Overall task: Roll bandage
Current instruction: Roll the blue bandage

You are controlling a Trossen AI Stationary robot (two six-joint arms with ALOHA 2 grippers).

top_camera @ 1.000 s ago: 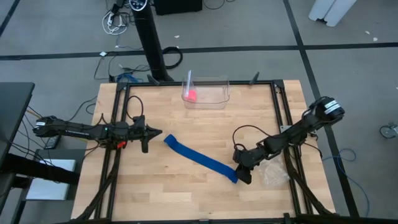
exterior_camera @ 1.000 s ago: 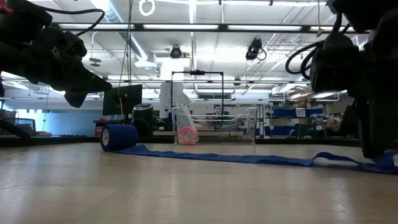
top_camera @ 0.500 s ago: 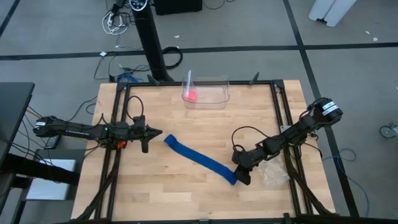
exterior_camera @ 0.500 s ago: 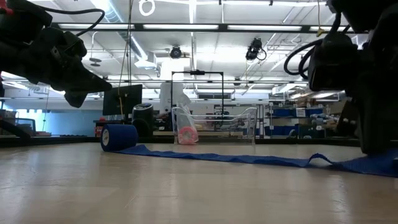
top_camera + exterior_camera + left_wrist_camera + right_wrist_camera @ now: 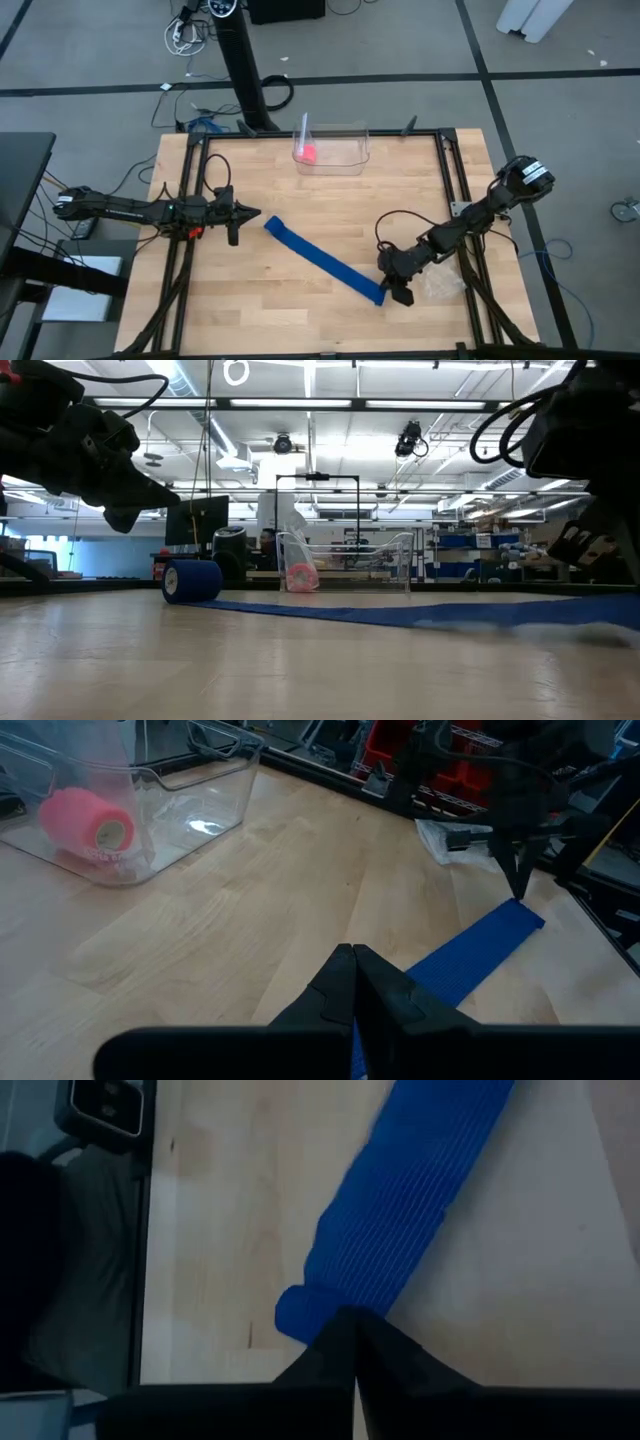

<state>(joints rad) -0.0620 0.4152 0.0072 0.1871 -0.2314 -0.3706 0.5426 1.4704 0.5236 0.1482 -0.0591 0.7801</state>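
Observation:
The blue bandage (image 5: 325, 262) lies as a long strip slanting across the table. Its far-left end is a small roll (image 5: 190, 580) that stands on the wood. My right gripper (image 5: 398, 293) is shut at the strip's near-right end, which also shows in the right wrist view (image 5: 400, 1210). My left gripper (image 5: 252, 213) is shut and empty. It hovers just left of the rolled end, with the strip ahead of it in the left wrist view (image 5: 480, 955). My right gripper has its shut fingers on the bandage's free end (image 5: 315, 1305), at that end's edge, coming from above and pointing down. The fingers themselves hide whether they pinch the fabric or press on it. The strip runs straight from there to the roll and lies low along the table.
A clear plastic bin (image 5: 345, 160) at the far edge holds a pink roll (image 5: 308, 153). A clear plastic bag (image 5: 440, 280) lies just right of my right gripper. Black frame rails run along the table's left and right sides. Bare wood lies near the front edge.
My right gripper has moved toward the table's near edge and a little to the right, taking the bandage's free end with it. The hump in the strip near that end has flattened, and the strip now lies straight. The rolled end has stayed in place.

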